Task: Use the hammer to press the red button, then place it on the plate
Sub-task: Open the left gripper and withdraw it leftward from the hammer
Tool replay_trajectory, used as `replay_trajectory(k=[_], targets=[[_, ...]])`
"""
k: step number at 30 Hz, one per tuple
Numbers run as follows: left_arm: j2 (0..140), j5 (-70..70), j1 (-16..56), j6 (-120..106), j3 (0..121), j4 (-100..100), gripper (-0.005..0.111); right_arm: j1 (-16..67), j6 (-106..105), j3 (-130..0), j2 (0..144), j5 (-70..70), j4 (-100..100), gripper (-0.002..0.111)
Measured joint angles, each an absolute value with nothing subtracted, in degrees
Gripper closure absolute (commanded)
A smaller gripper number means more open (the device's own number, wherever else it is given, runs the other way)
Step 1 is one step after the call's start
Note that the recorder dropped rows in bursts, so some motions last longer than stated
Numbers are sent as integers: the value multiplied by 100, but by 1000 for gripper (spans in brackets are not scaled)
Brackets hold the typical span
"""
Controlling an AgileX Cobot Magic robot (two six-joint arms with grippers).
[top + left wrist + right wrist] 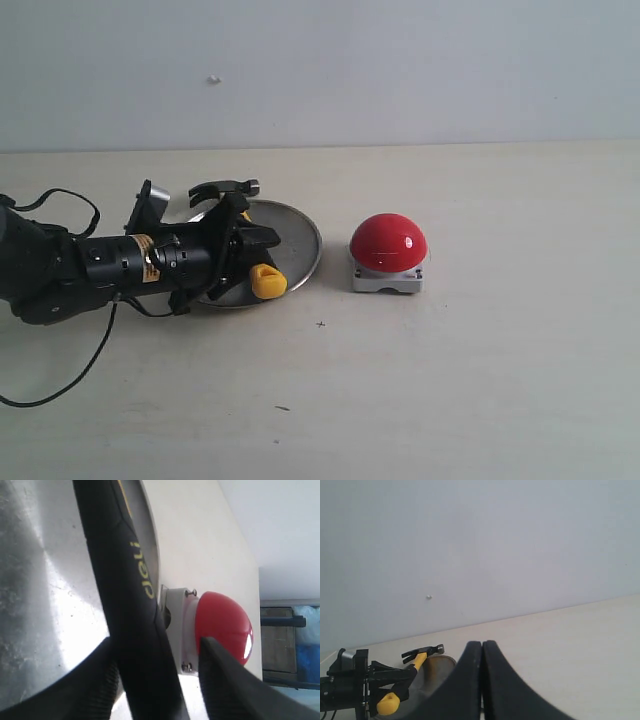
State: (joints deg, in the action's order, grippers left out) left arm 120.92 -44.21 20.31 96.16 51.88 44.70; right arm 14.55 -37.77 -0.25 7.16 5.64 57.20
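The hammer (226,188) lies across the plate (297,236), its dark head past the far rim and its yellow butt (268,281) over the near rim. My left gripper (252,238) straddles the black handle (125,580) with the jaws open; one finger (102,675) touches the handle, while the other finger (220,675) stands off it with a gap. The red button (388,242) sits on its grey base to the right of the plate, and it shows just beyond the left gripper (157,645). My right gripper (482,646) is shut and empty, far from the hammer (422,654).
The left arm's black cable (70,370) loops over the table at the left. A plain wall (400,70) closes the far side. Bare table (480,380) stretches in front of and to the right of the button.
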Motion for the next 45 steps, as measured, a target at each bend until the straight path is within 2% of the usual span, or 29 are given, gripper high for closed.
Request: replay_trajectory(k=[8, 18, 30, 45], targets=[[12092, -4462, 1998, 9850, 5188, 4863, 59, 1455, -3777, -25, 716, 564, 5720, 108], [12013, -5054, 1283, 10628, 5188, 6354, 61, 1455, -3777, -25, 716, 564, 5720, 108], [12013, -5101, 1172, 10737, 5188, 6760, 61, 1455, -3777, -25, 716, 564, 5720, 108], [12013, -5442, 621, 10843, 4987, 7313, 61, 1455, -3777, -25, 716, 564, 5720, 108]])
